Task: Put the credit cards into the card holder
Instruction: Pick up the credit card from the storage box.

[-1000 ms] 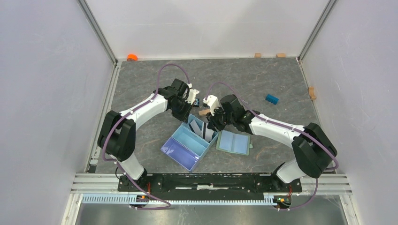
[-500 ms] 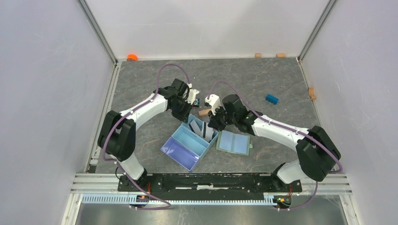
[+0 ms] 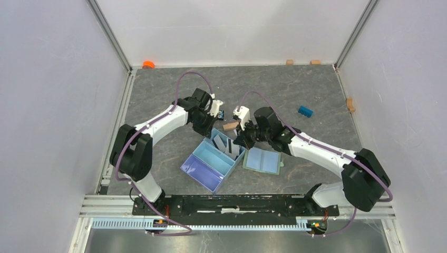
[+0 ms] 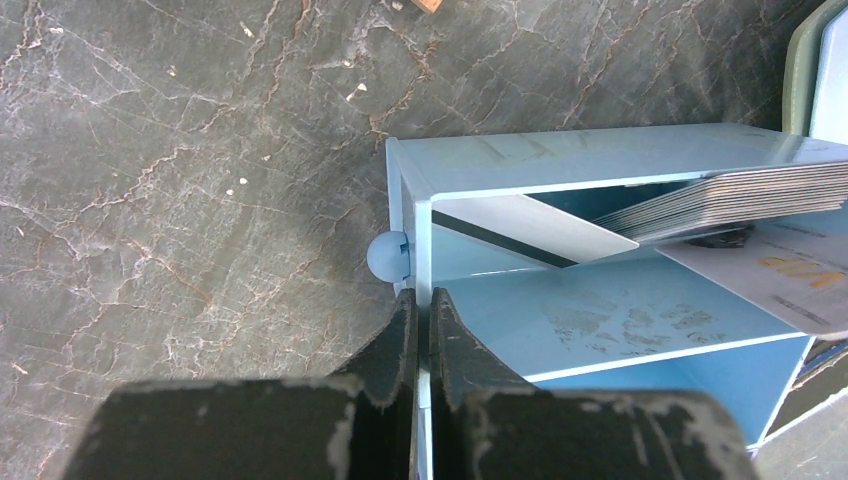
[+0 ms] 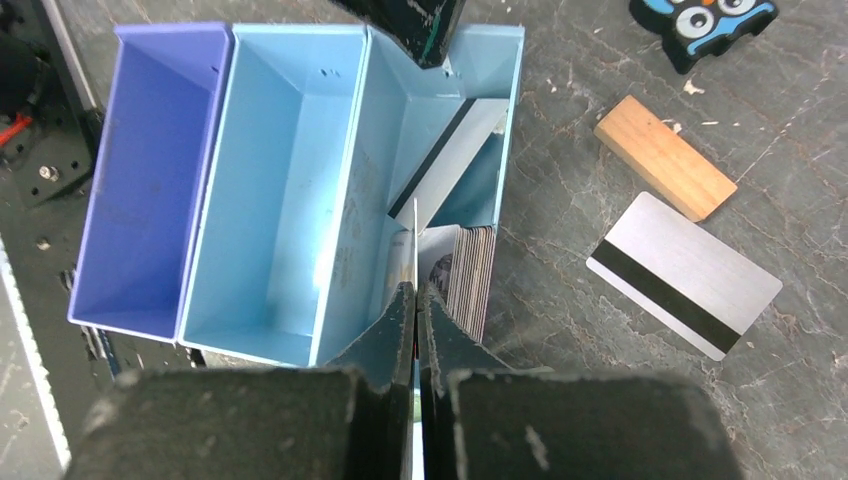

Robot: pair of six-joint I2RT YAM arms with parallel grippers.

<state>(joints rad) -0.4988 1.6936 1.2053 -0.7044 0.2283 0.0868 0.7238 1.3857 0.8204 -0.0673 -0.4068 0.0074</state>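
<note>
Several credit cards (image 5: 472,275) stand on edge in the end compartment of a light blue tray (image 3: 210,161). One with a dark stripe (image 5: 445,165) leans inside it. My right gripper (image 5: 416,292) is shut on a single thin white card (image 5: 414,250) at the near side of that stack. My left gripper (image 4: 422,297) is shut on the tray's thin side wall (image 4: 422,225) by a round knob. Another striped card (image 5: 683,272) lies flat on the table. The card holder (image 3: 262,159) lies open, pale blue inside, right of the tray.
A wooden block (image 5: 663,157) and an owl figure (image 5: 703,20) lie beyond the tray. The tray's purple compartment (image 5: 150,170) holds nothing. A blue block (image 3: 304,111) sits at the right, an orange piece (image 3: 148,64) at the back left corner.
My right gripper has closed onto a card at the stack, and the right arm's elbow has swung outward to the right. The left arm has stayed still on the tray.
</note>
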